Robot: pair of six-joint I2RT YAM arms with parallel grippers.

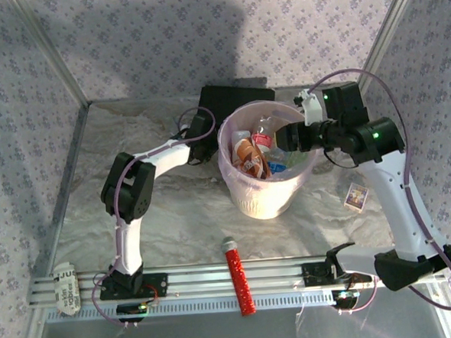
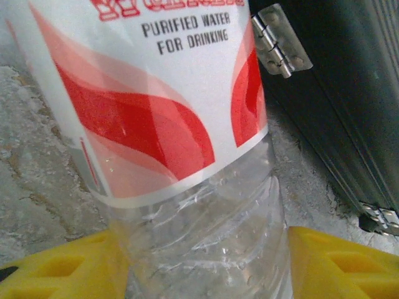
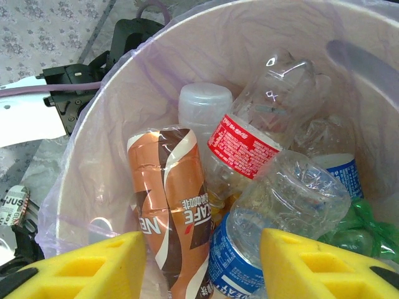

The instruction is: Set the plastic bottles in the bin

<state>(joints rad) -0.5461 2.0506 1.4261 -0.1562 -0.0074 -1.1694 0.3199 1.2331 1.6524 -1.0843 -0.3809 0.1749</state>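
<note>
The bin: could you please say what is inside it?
The bin holds a brown bottle, a red-labelled bottle, a blue-labelled bottle and a green bottle; anything beneath is covered.

Red-labelled bottle [image 2: 181, 124]: cap and base cut off by the frame; brand lettering clipped at the top edge.
Black box [image 2: 340, 93]: runs off the right edge.
Small card [image 1: 355, 197]: print too small to read.
Green bottle [image 3: 366, 229]: mostly buried under other bottles, cut off at the right edge.
</note>
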